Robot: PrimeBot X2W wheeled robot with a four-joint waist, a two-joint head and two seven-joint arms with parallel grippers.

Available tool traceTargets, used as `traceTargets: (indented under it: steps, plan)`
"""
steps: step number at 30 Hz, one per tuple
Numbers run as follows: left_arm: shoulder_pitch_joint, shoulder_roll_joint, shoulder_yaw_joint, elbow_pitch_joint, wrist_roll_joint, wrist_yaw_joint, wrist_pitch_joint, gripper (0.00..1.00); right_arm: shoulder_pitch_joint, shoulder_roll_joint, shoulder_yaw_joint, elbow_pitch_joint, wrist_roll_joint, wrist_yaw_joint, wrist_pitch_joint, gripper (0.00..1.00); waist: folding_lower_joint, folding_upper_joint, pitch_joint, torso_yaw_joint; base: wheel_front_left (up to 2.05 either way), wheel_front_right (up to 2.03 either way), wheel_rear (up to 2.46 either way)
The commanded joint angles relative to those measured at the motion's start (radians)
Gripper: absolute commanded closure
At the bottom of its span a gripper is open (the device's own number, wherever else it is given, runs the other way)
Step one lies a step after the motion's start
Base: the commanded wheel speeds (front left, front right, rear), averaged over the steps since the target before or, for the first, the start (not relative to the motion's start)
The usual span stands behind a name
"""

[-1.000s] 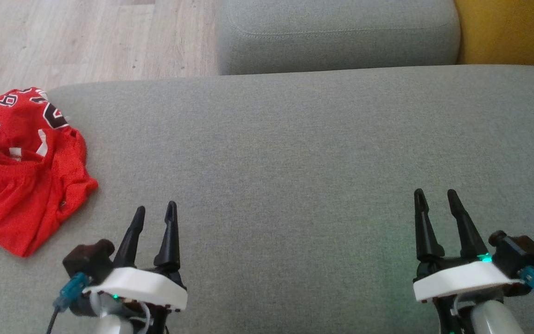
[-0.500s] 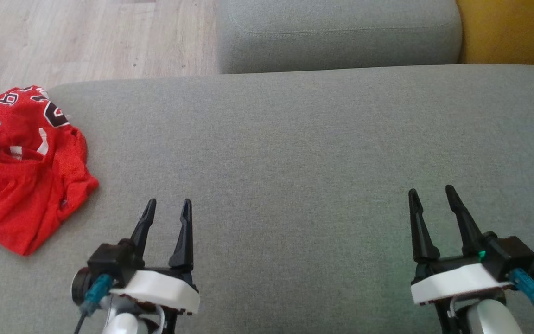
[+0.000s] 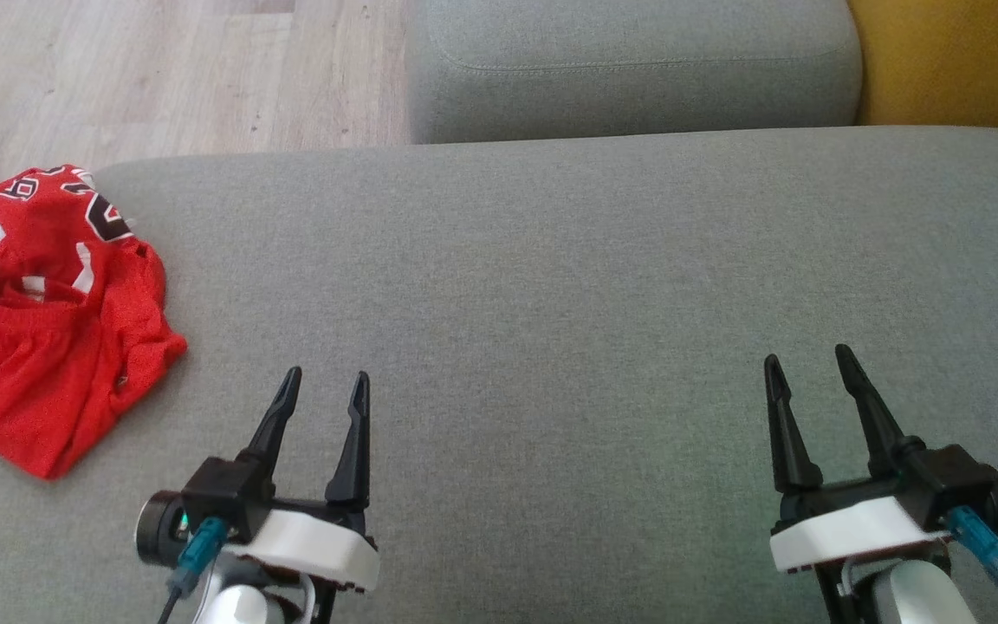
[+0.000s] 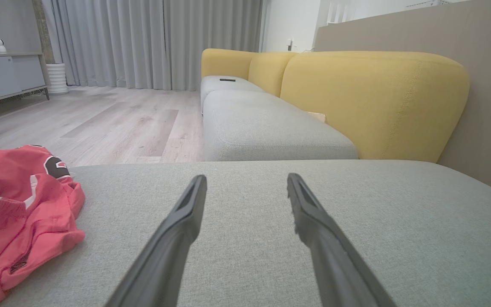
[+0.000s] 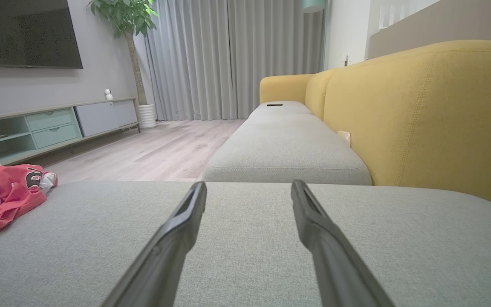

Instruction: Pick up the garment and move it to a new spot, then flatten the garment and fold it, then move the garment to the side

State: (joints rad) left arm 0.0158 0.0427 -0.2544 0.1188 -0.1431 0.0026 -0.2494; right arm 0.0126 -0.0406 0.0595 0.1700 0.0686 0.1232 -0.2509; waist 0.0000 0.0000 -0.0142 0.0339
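A red jersey [image 3: 48,321] with white stripes and black numbers lies in a crumpled heap at the left edge of the big gray seat cushion [image 3: 551,286], close to its far left corner. Part of the jersey goes past the left side of the head view, so I cannot tell how far it hangs over the edge. The left gripper [image 3: 327,373] is over the near edge of the cushion, toward the left. Its two dark fingers are spread apart with nothing between them. The jersey is just to the left of this gripper and a little farther away, and they do not touch. The right gripper [image 3: 807,354] is over the near edge too, toward the right corner. Its fingers are also spread apart and hold nothing. It is well apart from the jersey, with bare gray cloth between them. Past the far edge sit another gray cushion [image 3: 629,69], a wooden floor [image 3: 161,78] and a yellow sofa back [image 3: 949,61].
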Motion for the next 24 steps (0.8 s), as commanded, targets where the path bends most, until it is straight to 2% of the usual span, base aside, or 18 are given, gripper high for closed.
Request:
traceTargets:
  steps: [1, 9, 13, 24]
  plan:
    - [-0.046, 0.008, 0.031, -0.034, -0.005, -0.003, -0.012, 0.00, -0.026, -0.010, 0.026, -0.028, -0.010, 0.008, -0.011, 0.00, 0.0000, 0.0000, -0.001, 0.001, 0.00, 0.00, 0.00]
    - [-0.045, 0.008, 0.033, -0.028, -0.015, -0.005, -0.012, 0.00, -0.022, -0.010, 0.025, -0.022, -0.011, 0.008, -0.011, 0.00, 0.0000, 0.0000, -0.002, 0.007, 0.00, 0.00, 0.00]
    - [-0.050, 0.008, 0.031, -0.021, -0.022, -0.001, -0.012, 0.00, -0.011, -0.010, 0.021, -0.022, -0.012, 0.008, -0.011, 0.00, 0.0000, 0.0000, 0.006, 0.050, 0.00, 0.00, 0.00]
    - [-0.055, 0.008, 0.066, -0.017, -0.016, 0.014, -0.012, 0.00, -0.026, -0.010, 0.041, -0.022, -0.013, 0.008, -0.011, 0.00, 0.0000, 0.0000, 0.030, 0.219, 0.00, 0.00, 0.00]
